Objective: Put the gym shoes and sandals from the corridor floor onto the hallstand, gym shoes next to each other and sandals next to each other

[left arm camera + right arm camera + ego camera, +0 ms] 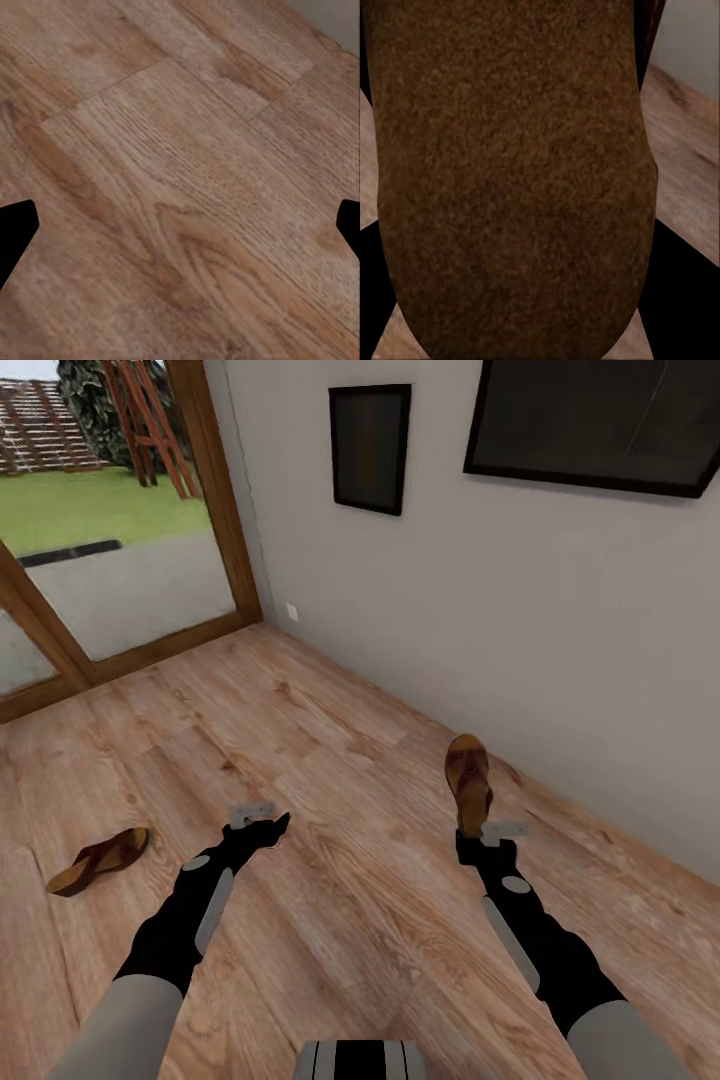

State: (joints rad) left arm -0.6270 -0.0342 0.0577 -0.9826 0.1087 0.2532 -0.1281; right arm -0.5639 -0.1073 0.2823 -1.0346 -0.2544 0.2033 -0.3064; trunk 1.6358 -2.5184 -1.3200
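One dark brown sandal (468, 778) is held above the corridor floor (330, 760), gripped at its heel end by my right gripper (480, 830), which is shut on it. Its brown sole (510, 172) looms close in the right wrist view, with black fingers (679, 292) at either side. The other sandal (98, 859) lies on the planks at the left, apart from both arms. My left gripper (262, 822) hovers over bare wood, open, its black fingertips (16, 229) wide apart with nothing between them. The gym shoes and the hallstand are out of view.
A grey wall (520, 610) with two dark framed pictures (370, 448) runs along the right, close to the right arm. A wood-framed glass door (120, 560) onto a lawn closes the far left. Open floor lies between the arms and ahead.
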